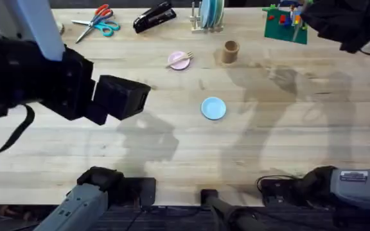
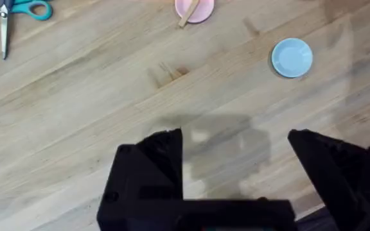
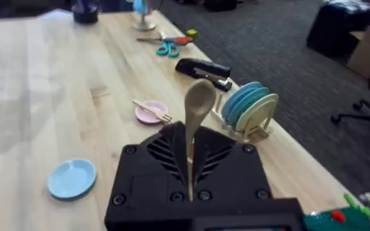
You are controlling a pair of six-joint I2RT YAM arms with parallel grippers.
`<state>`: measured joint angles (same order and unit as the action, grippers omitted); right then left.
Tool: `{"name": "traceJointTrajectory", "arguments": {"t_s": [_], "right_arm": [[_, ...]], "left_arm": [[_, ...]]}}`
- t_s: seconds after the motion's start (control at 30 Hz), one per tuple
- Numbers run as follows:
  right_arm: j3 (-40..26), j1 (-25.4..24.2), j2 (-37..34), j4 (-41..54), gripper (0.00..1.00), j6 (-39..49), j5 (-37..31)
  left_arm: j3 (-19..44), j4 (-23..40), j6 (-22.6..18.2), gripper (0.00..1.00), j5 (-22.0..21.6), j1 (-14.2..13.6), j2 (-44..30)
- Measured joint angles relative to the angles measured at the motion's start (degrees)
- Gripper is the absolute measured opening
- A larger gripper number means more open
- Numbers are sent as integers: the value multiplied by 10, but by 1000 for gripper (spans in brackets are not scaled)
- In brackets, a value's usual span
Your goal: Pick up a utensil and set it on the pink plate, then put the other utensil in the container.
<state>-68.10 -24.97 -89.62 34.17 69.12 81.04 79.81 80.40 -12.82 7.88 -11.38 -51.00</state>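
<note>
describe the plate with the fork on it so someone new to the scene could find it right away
Start at the wooden rack of upright plates along the far edge of the pale wooden table, then come a little toward the arms' bases. There sits a small round light-pink plate with a small pale wooden fork lying across it. The same-sized light-blue round plate nearer the bases carries nothing.

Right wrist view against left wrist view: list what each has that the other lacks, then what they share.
Right wrist alone: the spoon clamped upright in the right gripper, a black stapler, a rack of plates. Left wrist alone: the open, empty left gripper. Shared: the fork lying on the pink plate, the blue plate, the scissors.
</note>
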Motion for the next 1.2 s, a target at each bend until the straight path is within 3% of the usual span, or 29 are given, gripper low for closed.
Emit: {"name": "traceJointTrajectory", "arguments": {"t_s": [0.63, 1.2], "right_arm": [[0, 144, -126, -210, 31, -3, 9], [0, 176, -210, -437, 31, -83, 13]], "left_arm": [[0, 0, 0, 993, 0, 0, 0], [0, 0, 0, 995, 0, 0, 0]]}}
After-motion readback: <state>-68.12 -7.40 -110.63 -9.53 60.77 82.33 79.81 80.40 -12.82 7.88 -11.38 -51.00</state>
